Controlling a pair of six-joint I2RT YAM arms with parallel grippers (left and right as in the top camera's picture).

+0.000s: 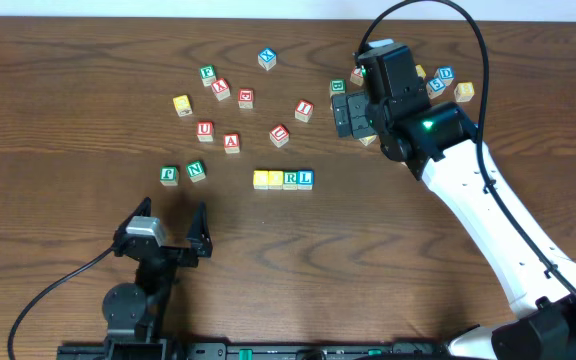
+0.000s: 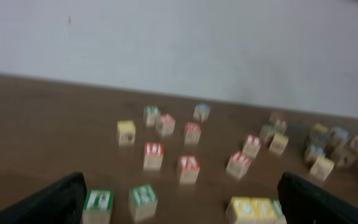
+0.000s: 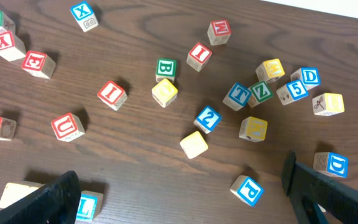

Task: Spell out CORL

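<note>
A row of four cubes lies mid-table: two yellow-faced cubes [image 1: 261, 179] [image 1: 276, 179], then the green R cube [image 1: 291, 179] and the blue L cube [image 1: 306, 179], all touching side by side. My left gripper [image 1: 168, 218] stands open near the front edge, well short of the row and holding nothing. In the left wrist view the yellow cubes [image 2: 253, 210] show blurred at the bottom right. My right gripper [image 1: 346, 114] hovers open to the row's upper right. In the right wrist view its left finger [image 3: 55, 199] is beside the L cube [image 3: 87, 206].
Loose red-lettered cubes [image 1: 230, 142] are scattered behind the row. Green F [image 1: 170, 174] and N [image 1: 196, 170] cubes lie to its left. A cluster of blue, yellow and green cubes [image 1: 445, 80] sits at the back right. A blue P cube [image 3: 247, 190] lies on the table, far below the right fingers.
</note>
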